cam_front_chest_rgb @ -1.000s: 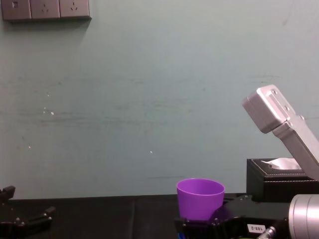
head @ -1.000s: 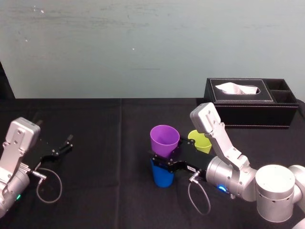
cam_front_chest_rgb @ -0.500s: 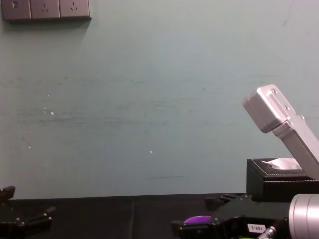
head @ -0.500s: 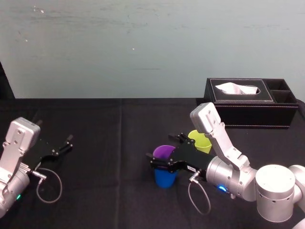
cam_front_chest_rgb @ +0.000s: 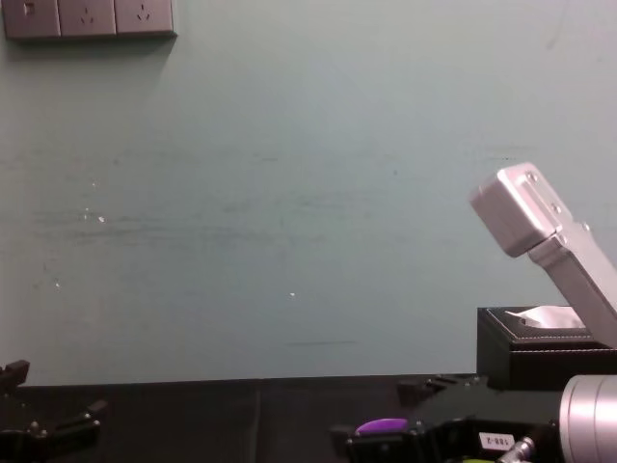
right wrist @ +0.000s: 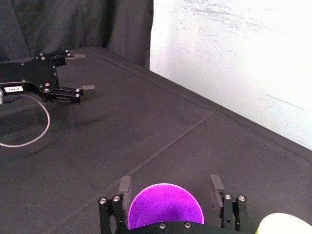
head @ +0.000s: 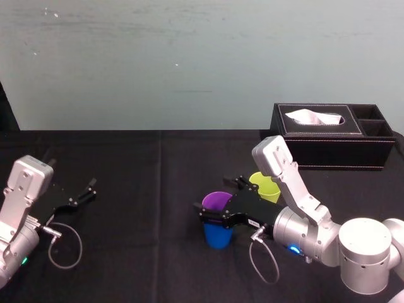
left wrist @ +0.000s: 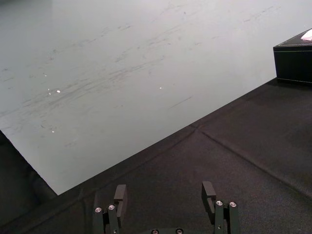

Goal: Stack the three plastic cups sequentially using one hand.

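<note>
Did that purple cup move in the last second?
Yes. The purple cup went straight down into the blue cup, which stayed put; only its rim pokes out now.

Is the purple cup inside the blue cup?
Inside. The purple cup sits low in the blue cup, only its rim showing; the right claw is open around it.

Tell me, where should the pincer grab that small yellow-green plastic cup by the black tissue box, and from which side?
Probably its side wall just under the rim, the right pincer coming in level from the robot's side. The small yellow-green plastic cup stands upright, mouth up, and widens toward the top, so a high squeeze shouldn't slip off. The black tissue box stands behind it.
</note>
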Tool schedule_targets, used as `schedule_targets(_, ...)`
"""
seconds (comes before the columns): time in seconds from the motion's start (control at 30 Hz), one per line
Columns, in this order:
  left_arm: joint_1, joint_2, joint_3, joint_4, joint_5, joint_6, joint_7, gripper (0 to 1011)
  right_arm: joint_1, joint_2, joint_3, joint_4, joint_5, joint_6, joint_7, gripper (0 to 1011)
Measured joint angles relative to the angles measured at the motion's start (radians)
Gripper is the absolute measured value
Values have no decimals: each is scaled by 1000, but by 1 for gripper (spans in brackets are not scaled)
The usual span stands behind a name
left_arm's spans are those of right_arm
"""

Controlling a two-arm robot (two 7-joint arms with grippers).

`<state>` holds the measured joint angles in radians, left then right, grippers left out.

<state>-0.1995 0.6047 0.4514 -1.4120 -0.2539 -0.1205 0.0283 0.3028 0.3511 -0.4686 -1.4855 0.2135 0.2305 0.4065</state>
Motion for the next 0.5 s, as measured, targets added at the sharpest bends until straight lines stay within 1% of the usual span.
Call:
schedule_targets(0.33, 0, 0, 0, 0, 0, 0, 0, 1000, -26, 6, 31, -52, 8, -34, -16, 1000)
schedule_targets(0.5, 0, 0, 0, 0, 0, 0, 0, 1000, -38, 16, 47, -79, 8, -26, -27, 1000)
